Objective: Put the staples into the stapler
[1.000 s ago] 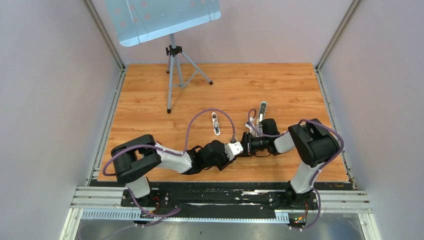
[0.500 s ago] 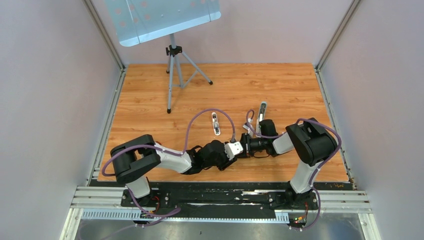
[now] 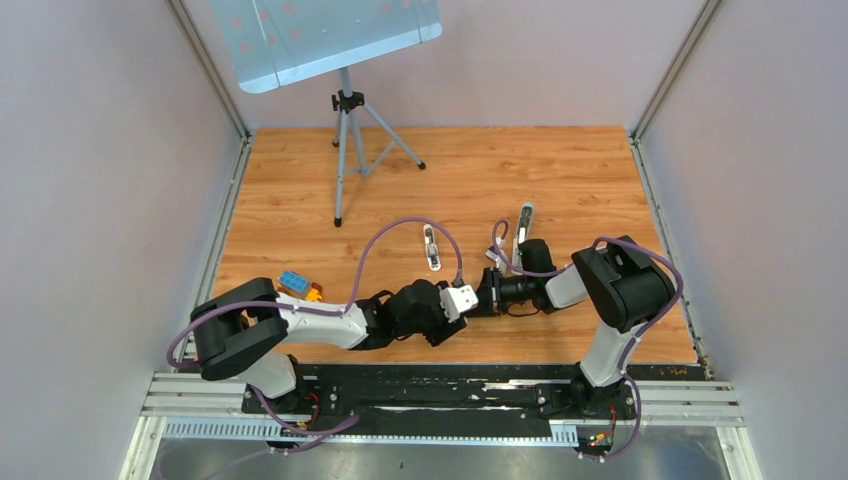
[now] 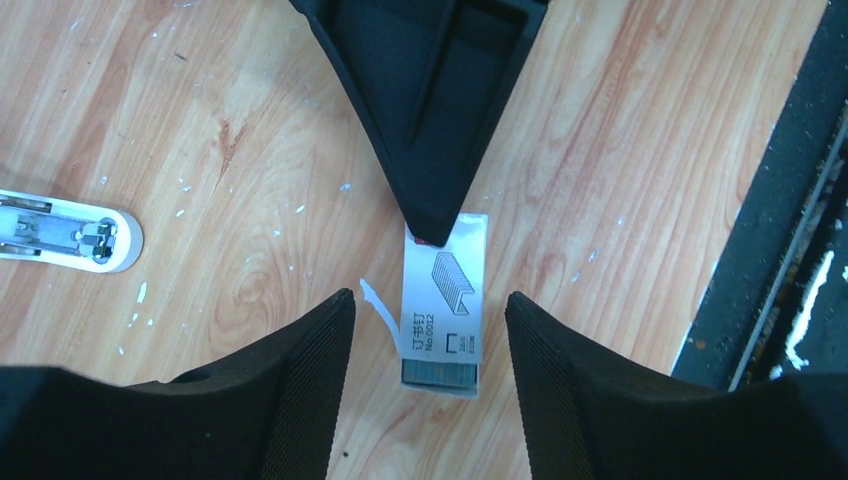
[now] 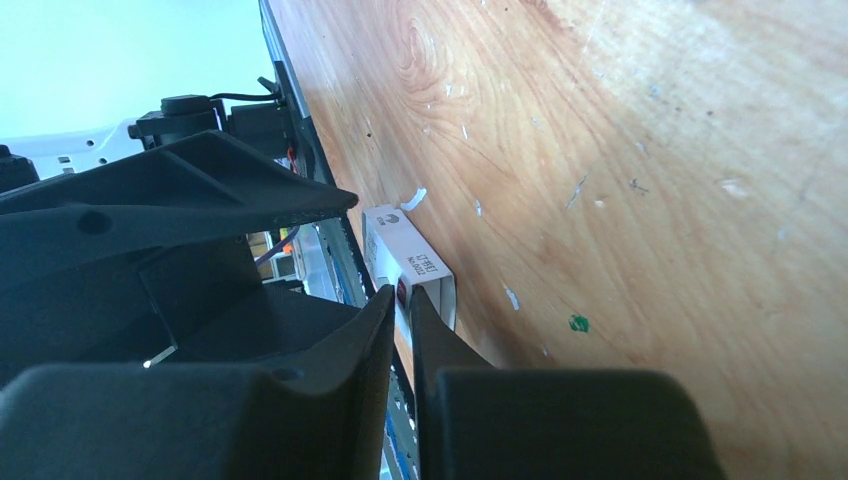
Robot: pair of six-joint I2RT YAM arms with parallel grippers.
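Left arm point(image 3: 320, 322) and right arm point(image 3: 620, 285) stretch low, tips nearly meeting, left tool point(image 4: 430, 300) spread open, right tool point(image 5: 400, 295) pinched shut.

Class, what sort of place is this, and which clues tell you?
Probably a robot test cell in a lab: left arm and right arm bolted beside a wood-grain table, plain walls, a board on a tripod.

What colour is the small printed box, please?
The box is white with grey print; clearest in left wrist view.
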